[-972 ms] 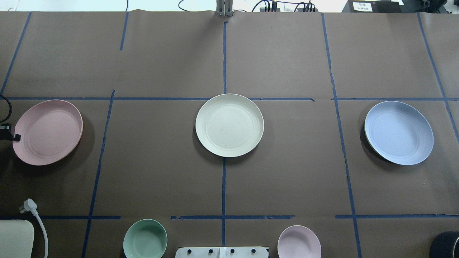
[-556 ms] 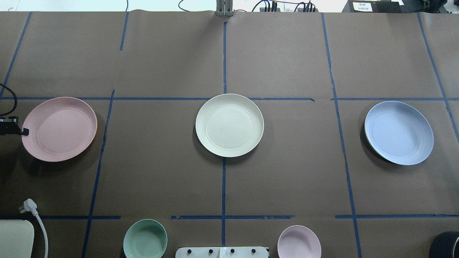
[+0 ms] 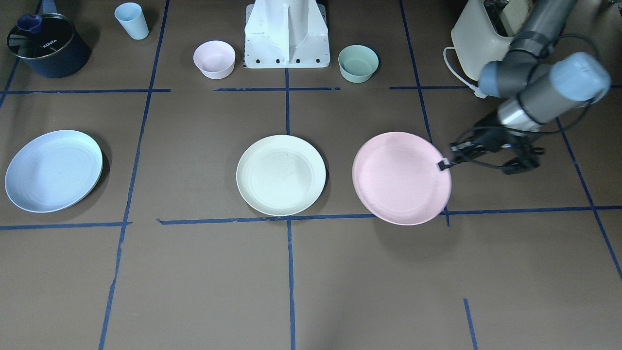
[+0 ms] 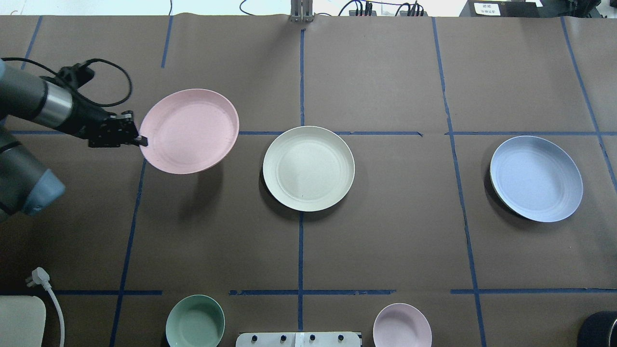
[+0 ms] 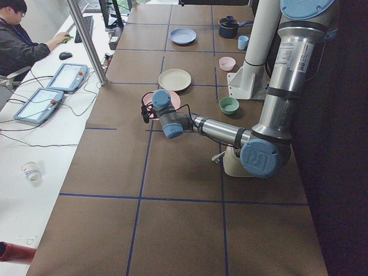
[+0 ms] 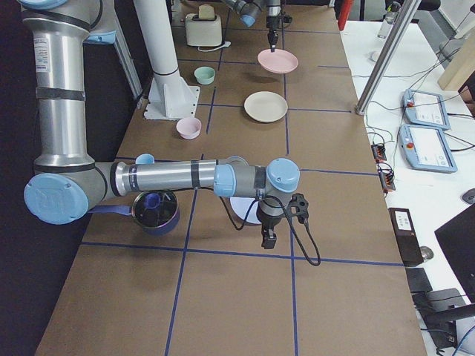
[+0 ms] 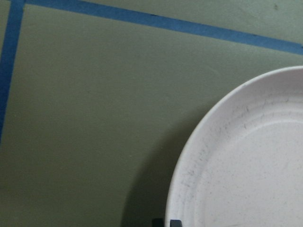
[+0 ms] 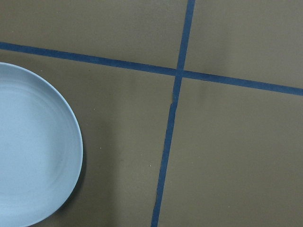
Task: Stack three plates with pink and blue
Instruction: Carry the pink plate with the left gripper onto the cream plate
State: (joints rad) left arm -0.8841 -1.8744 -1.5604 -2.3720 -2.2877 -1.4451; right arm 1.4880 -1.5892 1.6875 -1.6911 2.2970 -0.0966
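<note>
My left gripper (image 4: 140, 140) is shut on the left rim of the pink plate (image 4: 189, 131) and holds it in the air, just left of the cream-white plate (image 4: 308, 168). The plate's shadow lies on the table below it. In the front view the left gripper (image 3: 443, 164) pinches the pink plate (image 3: 401, 177) at its right rim. The blue plate (image 4: 536, 178) lies flat at the right of the table. My right gripper (image 6: 269, 241) shows only in the exterior right view, hanging near the blue plate; it is open.
A mint-green bowl (image 4: 195, 322) and a small pink bowl (image 4: 402, 325) stand either side of the robot base (image 3: 286, 34). A pale blue cup (image 3: 131, 20), a dark pot (image 3: 46, 44) and a cream appliance (image 3: 478, 39) stand near the robot's edge.
The left gripper has carried the pink plate up off the table's left end, rightward and farther away, to just beside the cream-white plate. The other plates have not moved.
</note>
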